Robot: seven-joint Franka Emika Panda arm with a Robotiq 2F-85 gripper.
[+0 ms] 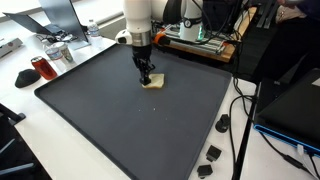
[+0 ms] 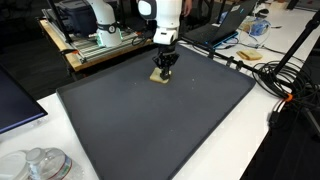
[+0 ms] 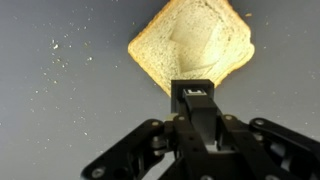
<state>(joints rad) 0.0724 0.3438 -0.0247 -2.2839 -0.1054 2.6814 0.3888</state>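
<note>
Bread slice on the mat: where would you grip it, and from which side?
The bread lies flat and thin on the mat, so probably pinch a corner crust, coming from above at a tilt. The nearest corner points at the shut gripper, which sits right on it; whether it pinches the crust is unclear.

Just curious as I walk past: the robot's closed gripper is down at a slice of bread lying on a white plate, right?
Not quite. There is no plate: the slice of bread lies straight on the dark grey mat, as the wrist view shows. The rest holds: the gripper is closed and down at the slice's edge.
</note>
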